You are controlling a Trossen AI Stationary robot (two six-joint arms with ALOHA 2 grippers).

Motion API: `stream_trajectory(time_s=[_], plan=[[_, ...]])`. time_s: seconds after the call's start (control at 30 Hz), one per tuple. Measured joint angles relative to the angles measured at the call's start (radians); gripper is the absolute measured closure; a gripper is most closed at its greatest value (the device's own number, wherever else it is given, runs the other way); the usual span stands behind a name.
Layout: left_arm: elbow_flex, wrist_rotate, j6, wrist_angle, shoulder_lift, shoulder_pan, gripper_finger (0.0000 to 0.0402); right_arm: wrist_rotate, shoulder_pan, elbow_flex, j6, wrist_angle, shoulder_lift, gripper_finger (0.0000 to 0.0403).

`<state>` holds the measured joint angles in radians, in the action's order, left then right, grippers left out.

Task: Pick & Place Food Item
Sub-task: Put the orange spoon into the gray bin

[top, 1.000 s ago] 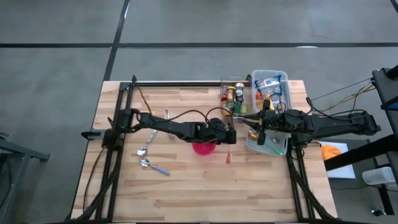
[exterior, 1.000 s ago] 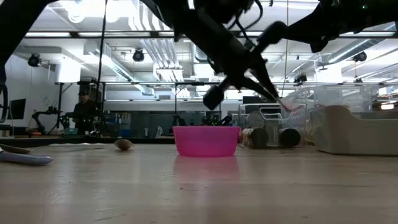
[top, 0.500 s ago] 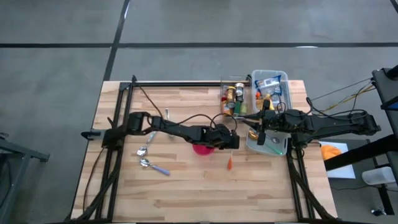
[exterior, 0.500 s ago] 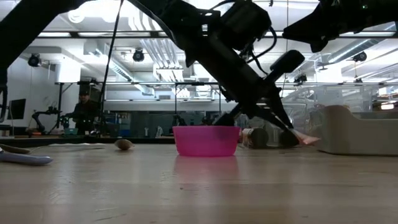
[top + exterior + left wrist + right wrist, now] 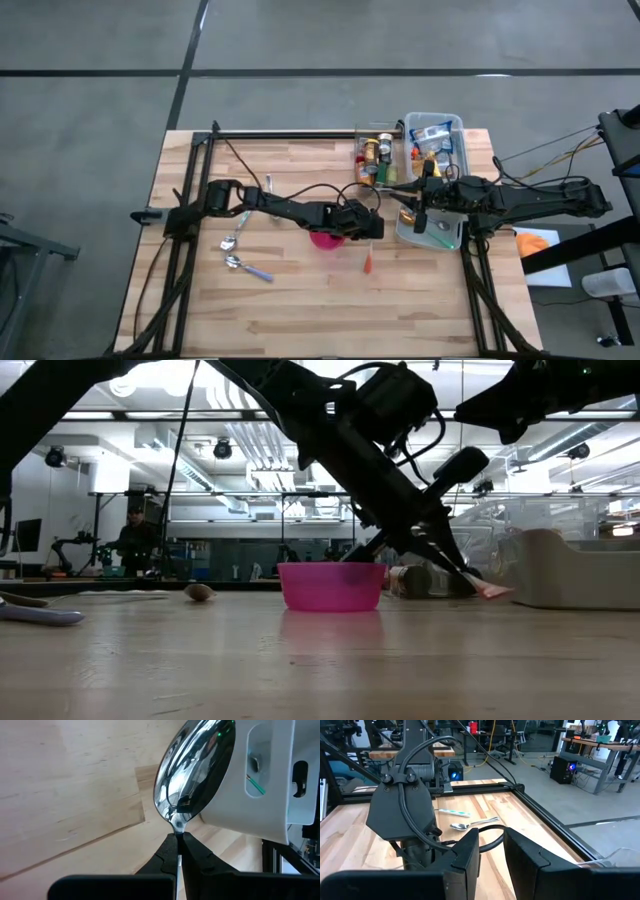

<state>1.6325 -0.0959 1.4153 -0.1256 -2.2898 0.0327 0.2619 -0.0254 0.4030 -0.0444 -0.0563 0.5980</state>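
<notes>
Spoon (image 5: 195, 775) clamped by its thin neck in the left gripper (image 5: 179, 840), whose fingers are pressed fully together on it. Only the left wrist view shows the shiny metal bowl just past the fingertips. From above, the same spoon (image 5: 367, 262) is a thin reddish sliver sticking out beyond the left gripper (image 5: 365, 232), its shape hard to make out. At table height the spoon's (image 5: 490, 590) pinkish tip sits at or just above the wood below the slanted left gripper (image 5: 455, 565); whether it touches cannot be told.

The pink bowl (image 5: 326, 239) lies just behind that gripper, partly covered by the arm from above. The low view shows the pink bowl's (image 5: 331, 586) side but not its inside.

The white bin (image 5: 440, 118) stands just beyond the spoon, filling the edge of the left wrist view (image 5: 260, 785). It holds utensils.

The right gripper (image 5: 418, 218) hangs over the bin's far end. In its own view the right gripper's (image 5: 491, 855) fingers stand slightly apart, nothing between them. Beyond them on the table lie two loose spoons (image 5: 470, 825).

A person (image 5: 133, 540) stands far back in the room.
</notes>
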Motion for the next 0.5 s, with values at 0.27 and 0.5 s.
stream_trajectory(time_s=[0.27, 0.5], plan=[[0.0, 0.0, 0.022, -0.072, 0.0, -0.002, 0.04, 0.0, 0.0, 0.0, 0.0, 0.0, 0.0, 0.0316], [0.0, 0.0, 0.026, -0.084, 0.0, -0.002, 0.04, 0.0, 0.0, 0.0, 0.0, 0.0, 0.0, 0.0316]])
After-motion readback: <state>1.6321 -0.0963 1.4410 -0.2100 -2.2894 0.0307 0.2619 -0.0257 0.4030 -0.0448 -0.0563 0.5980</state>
